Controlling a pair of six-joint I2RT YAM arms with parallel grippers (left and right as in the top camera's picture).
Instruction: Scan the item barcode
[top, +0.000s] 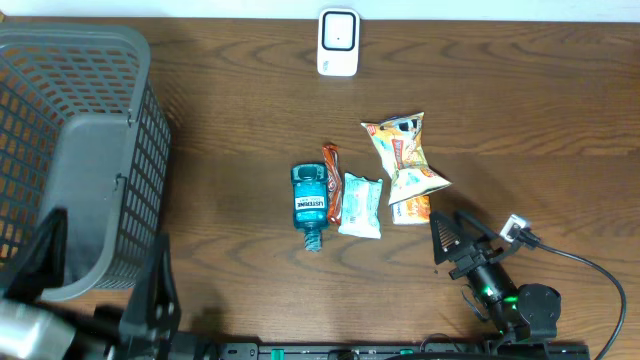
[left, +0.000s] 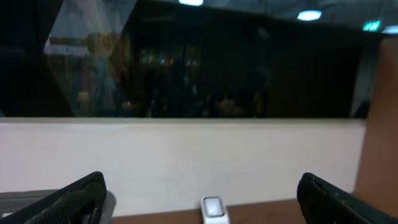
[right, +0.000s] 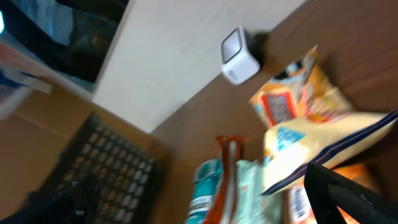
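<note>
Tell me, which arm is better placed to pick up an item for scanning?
Probably right. The right gripper, open, sits beside the snack bags, and its camera shows them close. The left gripper is by the basket, away from every item.

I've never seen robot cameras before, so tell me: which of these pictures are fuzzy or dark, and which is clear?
Overhead view: evenly lit, sharp on the mouthwash bottle and scanner. Right wrist view: tilted and smeared, the snack bags soft-edged. Left wrist view: dim, mostly a dark window with bright light spots.
</note>
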